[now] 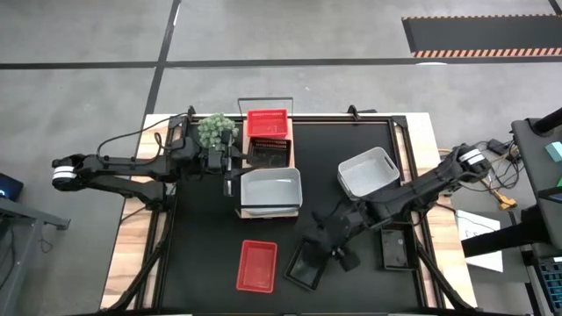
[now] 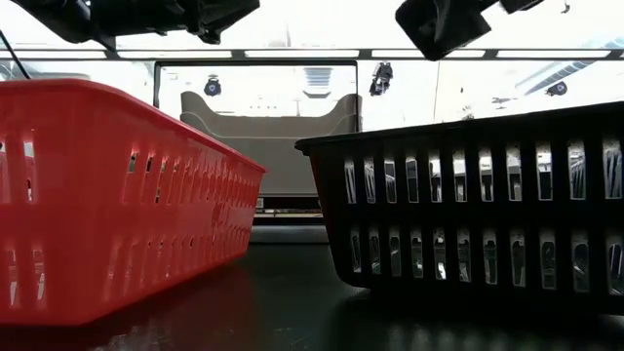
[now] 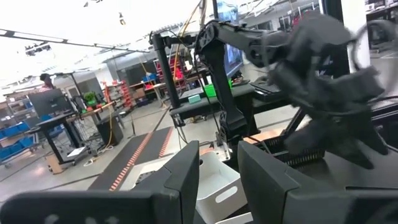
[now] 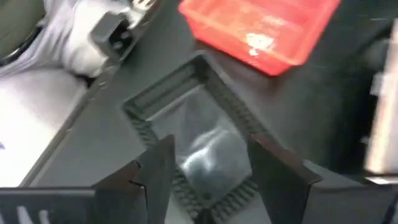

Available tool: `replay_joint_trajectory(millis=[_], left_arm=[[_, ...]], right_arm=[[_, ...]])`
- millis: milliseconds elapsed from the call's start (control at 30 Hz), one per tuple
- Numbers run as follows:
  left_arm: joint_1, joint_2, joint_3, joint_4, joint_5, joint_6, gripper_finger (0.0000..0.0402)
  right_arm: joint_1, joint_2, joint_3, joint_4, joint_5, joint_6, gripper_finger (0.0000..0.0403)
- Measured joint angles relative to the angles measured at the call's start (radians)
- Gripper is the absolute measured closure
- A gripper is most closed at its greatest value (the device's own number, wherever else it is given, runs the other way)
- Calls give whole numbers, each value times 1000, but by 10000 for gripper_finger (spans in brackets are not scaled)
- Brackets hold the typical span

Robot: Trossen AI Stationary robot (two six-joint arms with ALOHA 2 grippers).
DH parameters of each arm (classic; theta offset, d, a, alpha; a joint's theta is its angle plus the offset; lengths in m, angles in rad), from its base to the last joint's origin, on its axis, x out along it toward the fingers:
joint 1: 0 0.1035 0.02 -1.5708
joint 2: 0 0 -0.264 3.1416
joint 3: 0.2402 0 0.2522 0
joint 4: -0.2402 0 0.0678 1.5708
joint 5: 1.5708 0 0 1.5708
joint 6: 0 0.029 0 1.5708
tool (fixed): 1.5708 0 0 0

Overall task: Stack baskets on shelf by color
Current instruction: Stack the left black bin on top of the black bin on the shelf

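**Inspector:** Right gripper [image 1: 318, 248] is over the black basket [image 1: 306, 264] at the table's near edge, just beside the red basket [image 1: 256, 265]. In the right wrist view its fingers [image 4: 157, 167] stand about half open above that basket, holding nothing.

**Operator:** And the left gripper [image 1: 226, 163]?

**Inspector:** It waits beside the shelf [image 1: 266, 212], next to the green plant [image 1: 215, 129]. Its fingers are parted narrowly; whether they hold anything I cannot tell.

**Operator:** How should the pick go?

**Inspector:** My judgement: bring one finger inside a long wall and one outside, pinch the rim, then lift level. The walls are thin slotted plastic and will flex, so grip near a corner.

**Operator:** State of the shelf?

**Inspector:** The plank is pale wood. A white basket [image 1: 270, 190] sits at its near end, and another red basket [image 1: 267, 125] and a black one sit at its far end. Another white basket [image 1: 368, 171] lies off the shelf, to its right. All are shallow, rectangular bins that flare toward the rim, so they should nest.
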Motion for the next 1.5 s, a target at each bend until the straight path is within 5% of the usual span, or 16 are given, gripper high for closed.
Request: replay_joint_trajectory(millis=[467, 1033, 1367, 1500], left_arm=[[0, 0, 0, 1, 0, 0, 306], [0, 0, 2, 5, 0, 37, 306], [0, 0, 2, 31, 0, 64, 306], [0, -1, 2, 66, 0, 67, 306]], right_arm=[[81, 287, 294, -365, -31, 46, 225], [80, 404, 300, -382, -48, 39, 248], [80, 438, 299, -349, -79, 13, 376], [79, 411, 317, -349, -99, 57, 389]])
